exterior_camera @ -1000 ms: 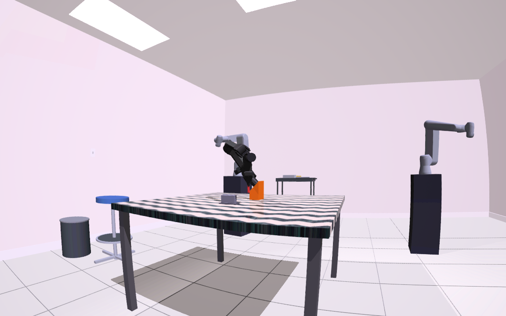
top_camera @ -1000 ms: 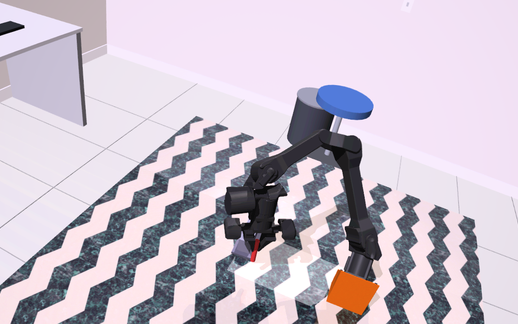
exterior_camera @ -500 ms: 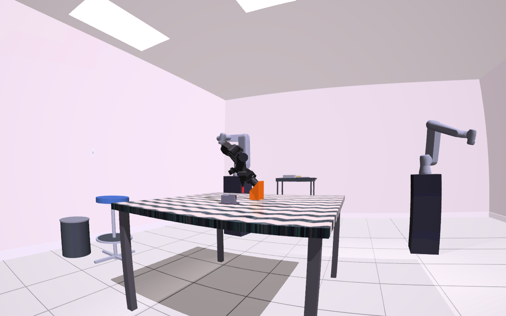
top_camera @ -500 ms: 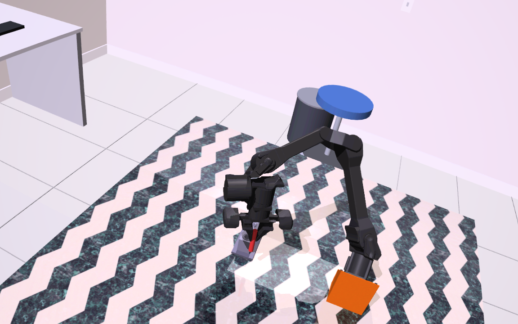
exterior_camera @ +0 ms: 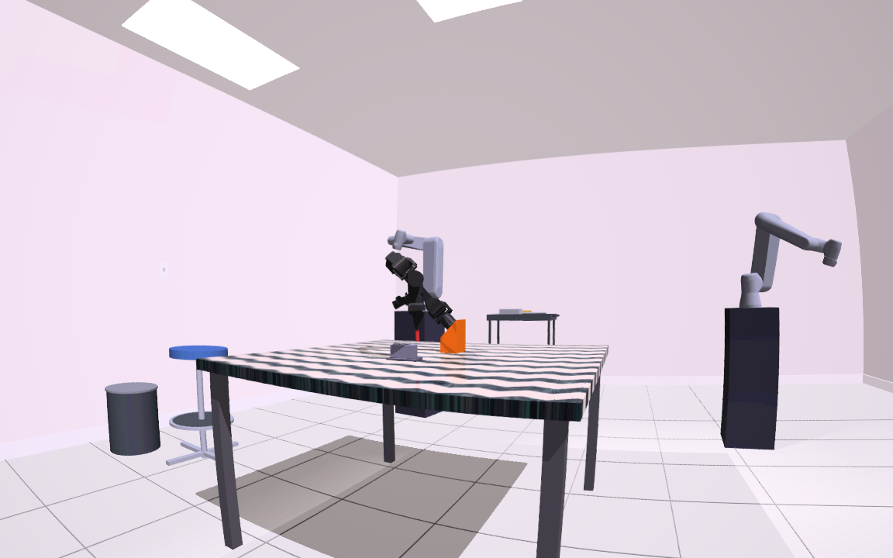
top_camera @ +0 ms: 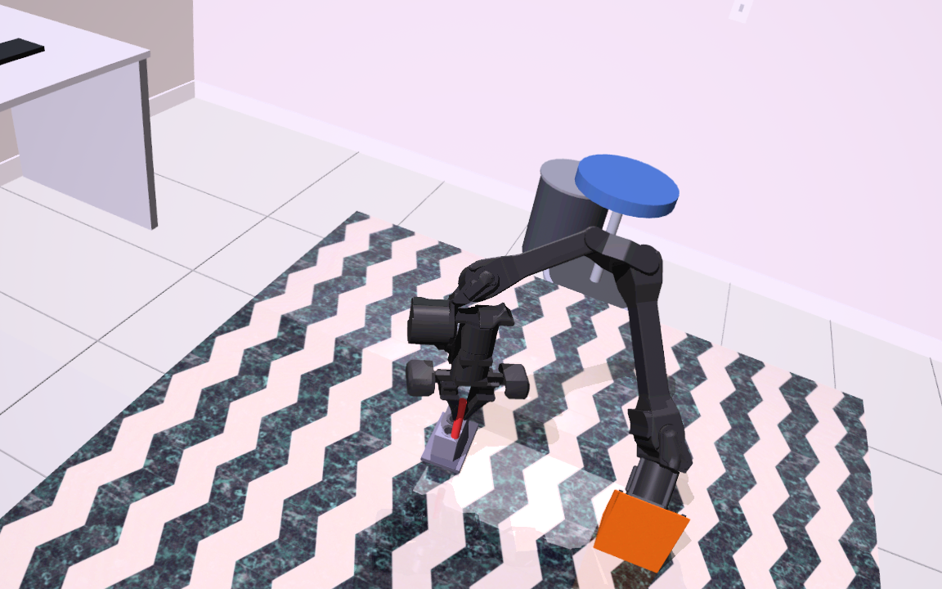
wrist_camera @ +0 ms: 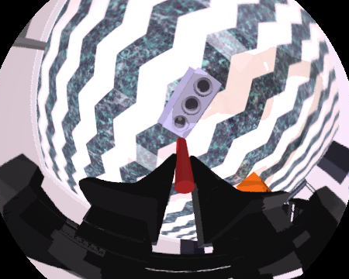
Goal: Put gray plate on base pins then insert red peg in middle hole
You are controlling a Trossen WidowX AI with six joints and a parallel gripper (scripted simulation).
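The gray plate [top_camera: 445, 445] [exterior_camera: 405, 352] [wrist_camera: 193, 99] lies flat on its base on the zigzag table [top_camera: 240, 469] [exterior_camera: 505, 381] [wrist_camera: 118, 83]. In the wrist view it shows three holes in a row. My gripper [top_camera: 464, 401] [exterior_camera: 416, 323] [wrist_camera: 182, 158] is shut on the red peg [top_camera: 459, 419] [exterior_camera: 415, 335] [wrist_camera: 183, 166], which hangs point down. The peg's lower end is just above the plate, over its near end. I cannot tell whether the tip touches the plate.
The arm's orange base block [top_camera: 639, 528] [exterior_camera: 453, 337] [wrist_camera: 252, 182] stands on the table to the right of the plate. A blue stool [top_camera: 626, 186] [exterior_camera: 198, 352] and a dark bin [top_camera: 562, 212] [exterior_camera: 132, 418] stand on the floor beyond the table.
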